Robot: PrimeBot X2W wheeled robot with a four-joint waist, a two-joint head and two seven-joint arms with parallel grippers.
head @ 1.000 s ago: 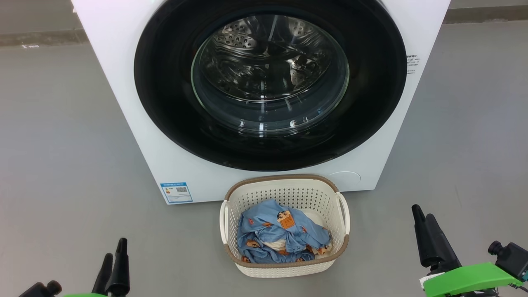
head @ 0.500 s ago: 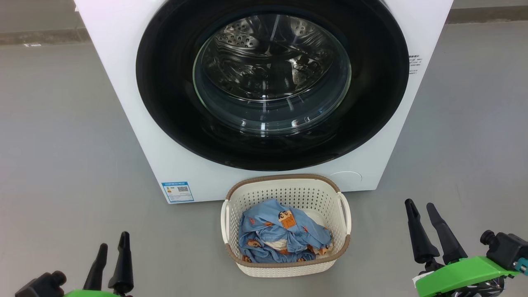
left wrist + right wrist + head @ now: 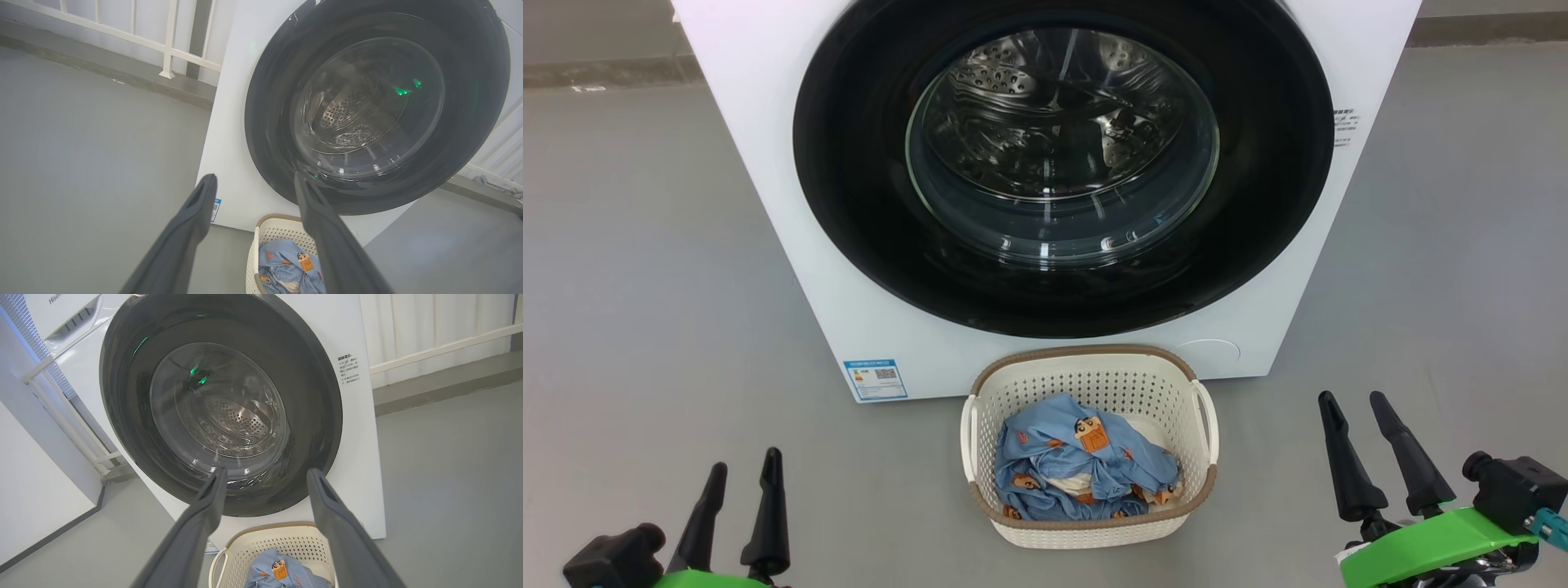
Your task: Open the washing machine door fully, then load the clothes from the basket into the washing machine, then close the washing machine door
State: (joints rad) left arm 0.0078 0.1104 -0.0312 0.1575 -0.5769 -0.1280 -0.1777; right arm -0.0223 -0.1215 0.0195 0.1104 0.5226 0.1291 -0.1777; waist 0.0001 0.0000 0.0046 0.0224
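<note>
The white washing machine (image 3: 768, 188) stands ahead with its round black-framed door (image 3: 849, 204) shut flat against the front; the steel drum shows through the glass. On the floor right before it sits the cream basket (image 3: 1086, 376) holding the light blue printed clothes (image 3: 1078, 469). My left gripper (image 3: 745, 462) is open and empty at the lower left, well left of the basket. Lower right, my right gripper (image 3: 1351, 398) stands open and empty, apart from the basket. The wrist views face the door (image 3: 265, 122) (image 3: 122, 416) over the basket (image 3: 269, 228) (image 3: 282, 543).
Grey floor lies on both sides of the machine. A blue label sticker (image 3: 875, 379) is on the lower left of the front. A white railing (image 3: 163, 45) runs behind on the left, and a white wall panel (image 3: 36, 490) stands beside the machine.
Both grippers have risen a little into the head view and now show their fingers spread apart. The right one has shifted slightly left. Door, basket and clothes are as before.
</note>
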